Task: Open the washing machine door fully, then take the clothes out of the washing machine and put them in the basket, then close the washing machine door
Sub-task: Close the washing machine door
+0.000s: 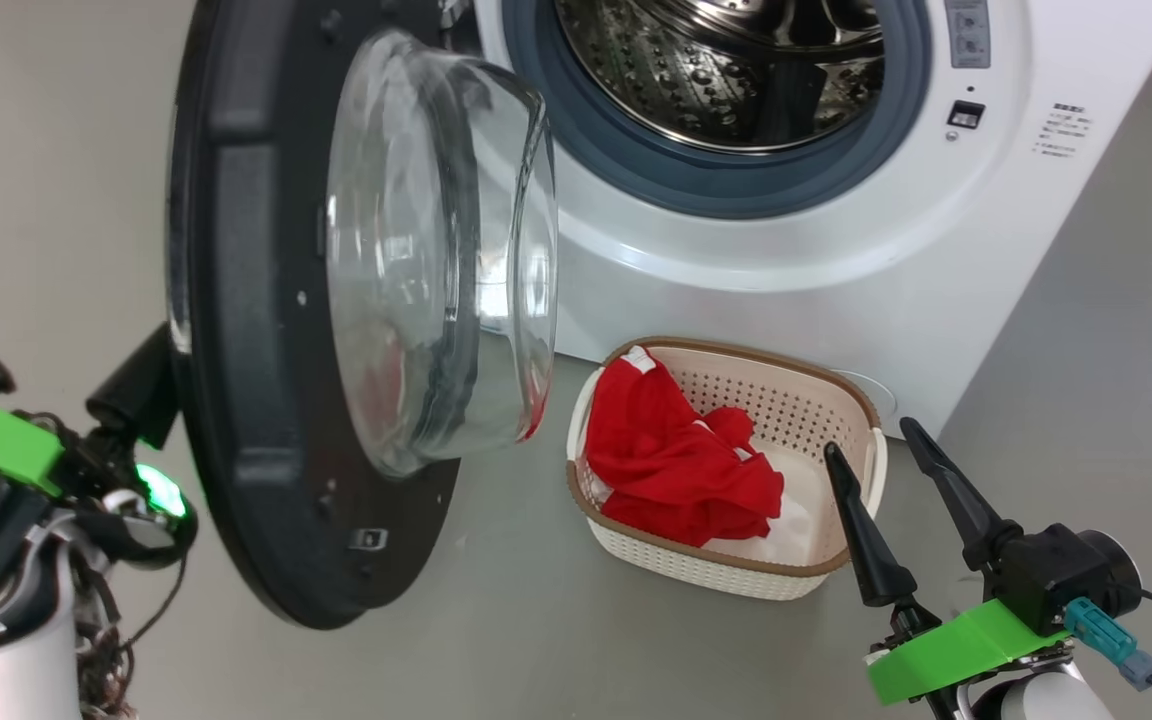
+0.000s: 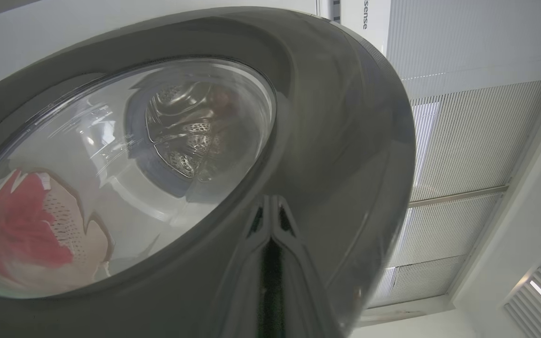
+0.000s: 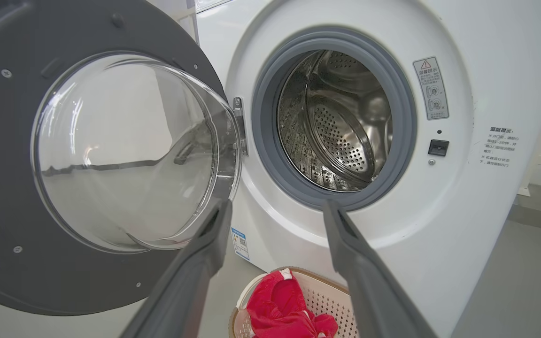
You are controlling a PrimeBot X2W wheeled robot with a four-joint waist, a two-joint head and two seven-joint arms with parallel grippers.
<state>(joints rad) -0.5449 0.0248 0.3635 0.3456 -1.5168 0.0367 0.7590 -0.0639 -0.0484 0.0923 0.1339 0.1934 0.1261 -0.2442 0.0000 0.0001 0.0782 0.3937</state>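
The washing machine (image 1: 836, 250) stands with its door (image 1: 236, 300) swung open to the left, the glass bowl facing me. Its steel drum (image 3: 341, 122) looks bare. Red clothes (image 1: 676, 460) lie in the cream basket (image 1: 796, 365) on the floor in front of the machine. My left gripper (image 1: 151, 370) is behind the door's lower left edge. In the left wrist view its fingers (image 2: 270, 234) are shut together, tips against the door's glossy outer face (image 2: 345, 117). My right gripper (image 1: 866, 438) hangs open and empty just right of the basket, pointing toward the drum opening (image 3: 275, 206).
Grey floor spreads left of the door and right of the machine. The open door fills the space between my left arm and the basket. A warning label (image 3: 431, 88) and the latch slot (image 3: 438, 147) sit right of the grey gasket (image 3: 261, 122).
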